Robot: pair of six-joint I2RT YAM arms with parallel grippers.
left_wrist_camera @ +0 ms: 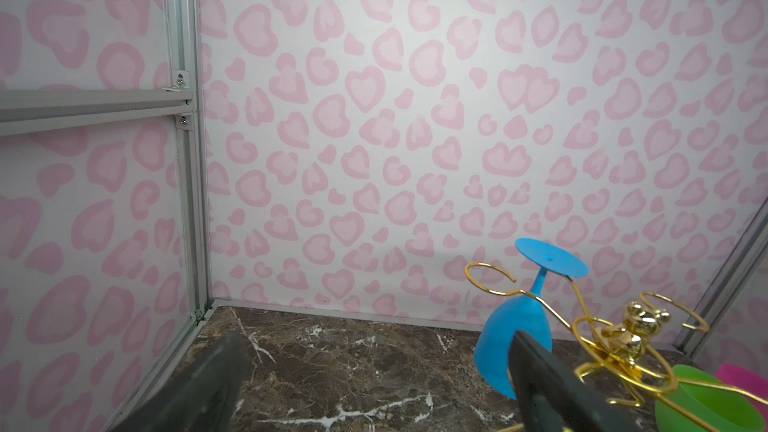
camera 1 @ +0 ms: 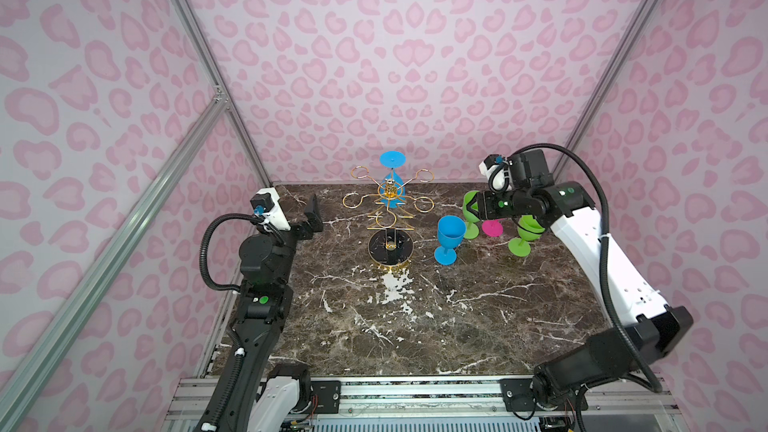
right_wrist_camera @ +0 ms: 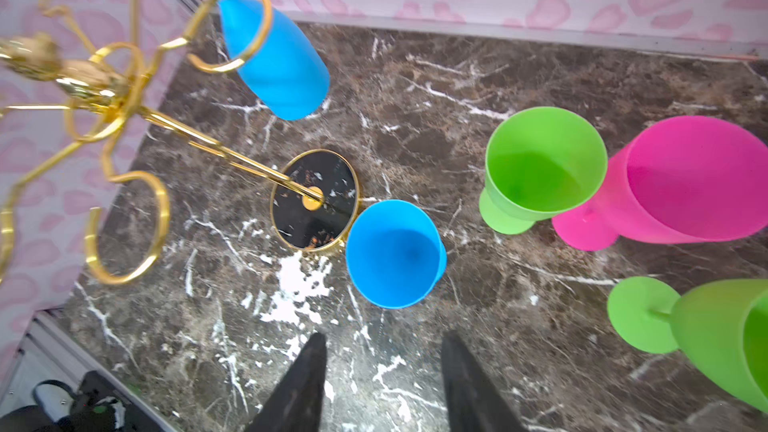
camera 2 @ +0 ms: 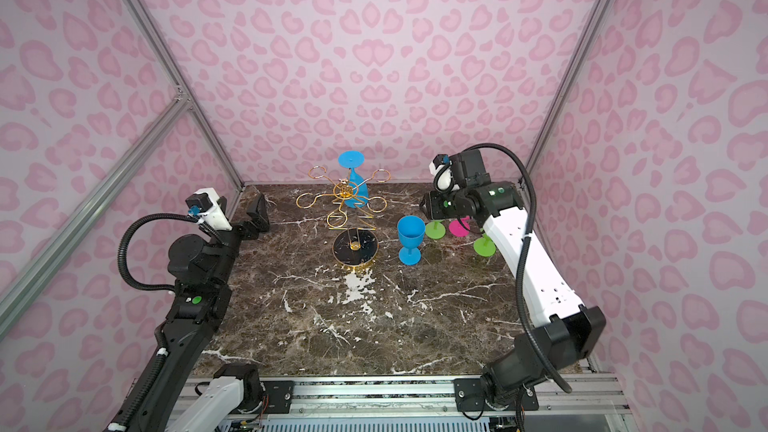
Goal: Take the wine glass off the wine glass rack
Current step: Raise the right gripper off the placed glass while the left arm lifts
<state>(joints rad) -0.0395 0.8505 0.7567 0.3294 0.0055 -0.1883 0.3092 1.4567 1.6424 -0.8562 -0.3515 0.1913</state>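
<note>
- Top views: the wine glass rack (camera 1: 390, 248) stands mid-table, toward the back. One blue wine glass (camera 1: 392, 159) hangs from its far loop, inverted – foot on top, bowl below, long axis approx vertical. The left gripper (camera 1: 313, 216) sits off the rack's left. The right gripper (camera 1: 476, 211) sits off its right, above glasses standing on the marble. Both look abt equally far from the glass.
- Left wrist: jaws wide, nothing between. The glass lies off to one side, past one finger (left_wrist_camera: 552, 388), not in the gap.
- Right wrist: jaws partly spread, empty, aimed down at bare marble. The upright blue glass (right_wrist_camera: 395, 255) is just beside the rack base, w/ a green glass (right_wrist_camera: 544, 160) and a pink glass (right_wrist_camera: 685, 180) near. A bare loop crosses in front of the hanging bowl.
- Judgement: either arm must come in from the side – level w/ the bowl, not from above.
</note>
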